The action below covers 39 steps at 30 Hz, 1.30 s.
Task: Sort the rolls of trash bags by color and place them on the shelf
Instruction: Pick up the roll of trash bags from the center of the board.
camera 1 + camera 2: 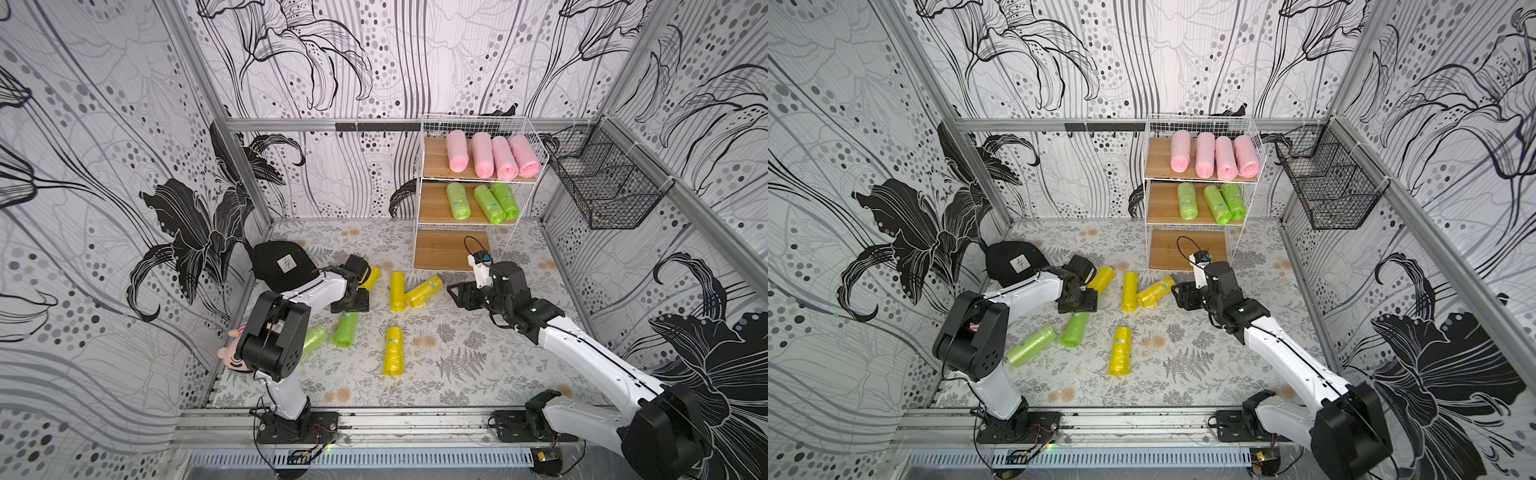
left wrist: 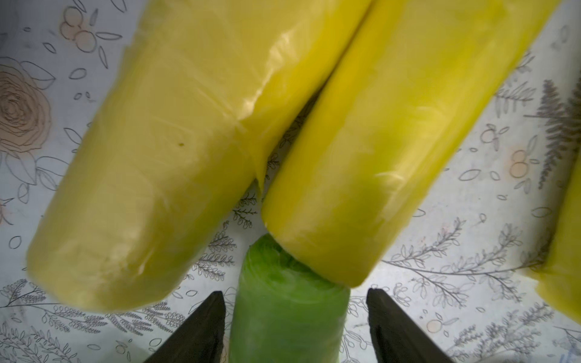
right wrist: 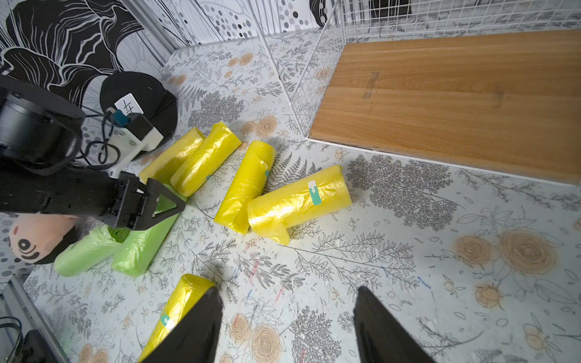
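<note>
checking the left gripper (image 2: pixel 295 292) first: its jaws stand apart on either side of one end of a green roll (image 2: pixel 283 327) that lies flat on the table (image 1: pixel 478 357). a sliver of gap shows at each finger, so nothing is pinched yet. the right gripper (image 3: pixel 287 289) hangs over bare table, jaws apart and empty, near the foot of the shelf (image 1: pixel 434 164).

state of the sort: four pink rolls (image 1: pixel 482 156) on the top tier, three shelved green rolls (image 1: pixel 458 201) on the middle tier (image 1: pixel 432 208), bottom tier (image 1: pixel 449 249) bare. left on the table are this green roll, a second green roll (image 1: pixel 1032 345) just beside it, and five yellow ones.

step in hand, as i judge it: grasp this green roll for the middle tier.

notes for doing it well:
- a yellow roll (image 2: pixel 361 157) has its end right at the green roll's end, seemingly touching and partly over it. i would lift straight up and slowly, so the yellow one slides off rather than getting dragged.
- the grip sits near the roll's end, not its middle. i expect the free end to droop. the plastic looks soft and crinkly, so close firmly but short of crushing.
- bare wood shows at the middle tier's left end in both top views. set the roll there, parallel to the others.
- the right arm stands close to the shelf front, so i would back it off before the left arm comes across.
</note>
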{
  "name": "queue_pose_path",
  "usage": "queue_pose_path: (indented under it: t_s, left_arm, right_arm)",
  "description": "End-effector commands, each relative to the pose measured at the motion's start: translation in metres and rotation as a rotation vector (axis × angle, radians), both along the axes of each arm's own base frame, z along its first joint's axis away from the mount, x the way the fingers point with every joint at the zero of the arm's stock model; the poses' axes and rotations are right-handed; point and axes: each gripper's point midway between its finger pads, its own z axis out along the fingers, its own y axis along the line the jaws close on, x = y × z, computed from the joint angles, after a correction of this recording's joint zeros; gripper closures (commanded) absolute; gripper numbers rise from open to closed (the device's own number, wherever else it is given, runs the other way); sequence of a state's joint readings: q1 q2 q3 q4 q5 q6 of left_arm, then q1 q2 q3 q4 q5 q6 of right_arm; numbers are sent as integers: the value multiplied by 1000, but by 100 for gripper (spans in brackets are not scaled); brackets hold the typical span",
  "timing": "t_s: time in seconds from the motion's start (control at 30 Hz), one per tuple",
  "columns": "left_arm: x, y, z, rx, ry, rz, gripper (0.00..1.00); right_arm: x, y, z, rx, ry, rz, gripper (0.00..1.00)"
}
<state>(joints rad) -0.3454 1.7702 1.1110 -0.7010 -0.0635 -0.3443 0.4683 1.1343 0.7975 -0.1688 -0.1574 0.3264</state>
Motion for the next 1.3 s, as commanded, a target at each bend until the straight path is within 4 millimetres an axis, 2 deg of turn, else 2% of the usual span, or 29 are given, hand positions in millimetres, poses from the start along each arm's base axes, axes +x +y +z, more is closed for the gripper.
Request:
queue_pose_path:
  t_s: [0.0, 0.17, 0.37, 0.5, 0.6, 0.67, 0.77, 0.83, 0.93, 1.03, 1.1, 1.27]
  left_arm:
    - [9, 4, -2, 30, -2, -12, 30]
    - [10, 10, -11, 78, 24, -5, 43]
    - [8, 23, 12, 114, -55, 51, 59]
    - [-2, 26, 35, 81, -113, 92, 66]
    - [-8, 23, 69, -6, -216, 134, 67]
    - [-5, 17, 102, -100, -331, 156, 67]
    - [5, 1, 168, -300, -550, 184, 67]
    - [10, -10, 218, -479, -712, 219, 67]
    - [13, -19, 268, -735, -884, 299, 68]
    - [12, -20, 300, -981, -1004, 381, 69]
    - [10, -20, 310, -1119, -1048, 432, 69]
    - [9, -22, 313, -1326, -1076, 506, 69]
  right_arm:
    - [-1, 0, 7, 22, -16, -10, 30]
    - [-2, -1, 9, 25, -12, -16, 31]
    - [-4, -4, 11, 18, -11, -26, 30]
    - [-4, -4, 26, 26, -35, -21, 30]
    - [-8, 6, 42, 94, -52, 24, 29]
    - [-9, 17, 54, 177, -62, 57, 28]
    - [-10, 34, 76, 312, -73, 109, 25]
    - [-9, 45, 92, 399, -81, 136, 23]
    - [-9, 63, 107, 503, -95, 173, 21]
    - [-12, 87, 115, 584, -81, 224, 19]
    - [-17, 104, 118, 625, -72, 256, 18]
    - [-25, 139, 120, 710, -61, 324, 16]
